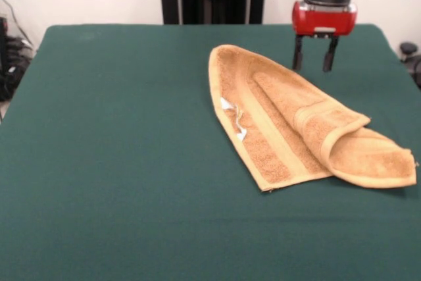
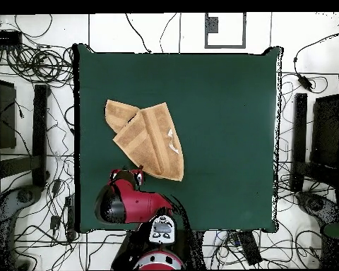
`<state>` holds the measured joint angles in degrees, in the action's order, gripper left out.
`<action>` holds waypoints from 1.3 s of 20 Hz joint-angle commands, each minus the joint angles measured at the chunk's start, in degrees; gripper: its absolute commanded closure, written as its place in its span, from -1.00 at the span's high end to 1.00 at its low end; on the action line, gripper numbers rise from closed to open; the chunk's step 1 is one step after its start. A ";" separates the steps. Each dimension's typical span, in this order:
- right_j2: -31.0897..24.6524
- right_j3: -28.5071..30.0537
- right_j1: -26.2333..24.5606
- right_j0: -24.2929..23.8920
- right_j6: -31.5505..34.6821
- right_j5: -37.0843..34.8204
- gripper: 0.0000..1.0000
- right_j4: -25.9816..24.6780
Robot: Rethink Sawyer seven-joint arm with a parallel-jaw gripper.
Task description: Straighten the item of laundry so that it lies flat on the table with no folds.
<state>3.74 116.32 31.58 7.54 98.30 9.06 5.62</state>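
Observation:
The item of laundry [image 1: 289,120], a tan terry towel with woven band stripes and a small white tag, lies folded over itself on the right half of the green table [image 1: 118,162]. Its near right corner is rolled over into a loose flap. From above, the towel [image 2: 147,137] sits towards the table's left edge, with a smaller folded lobe at its upper left. My gripper [image 1: 314,62] hangs just beyond the towel's far edge, above the bare table, its two dark fingers apart and nothing between them. In the overhead view the gripper [image 2: 135,173] sits just below the towel's lower edge.
The red and black arm [image 2: 126,201] reaches over the table's lower left part in the overhead view. Cables and dark equipment lie on the floor around the table [image 2: 229,106]. The towel's right flap lies close to the table's right edge in the front view.

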 commanded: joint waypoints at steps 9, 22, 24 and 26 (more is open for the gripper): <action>-1.90 0.59 1.04 0.37 10.82 -6.89 1.00 2.58; -4.36 -2.33 0.58 -5.41 7.45 -9.26 1.00 -1.13; -4.70 -2.92 -1.73 -5.67 7.98 -6.41 1.00 -1.47; -5.19 -3.42 -4.51 -5.83 8.90 -2.91 1.00 -1.74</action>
<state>3.76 116.22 34.57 2.14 98.30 2.49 5.46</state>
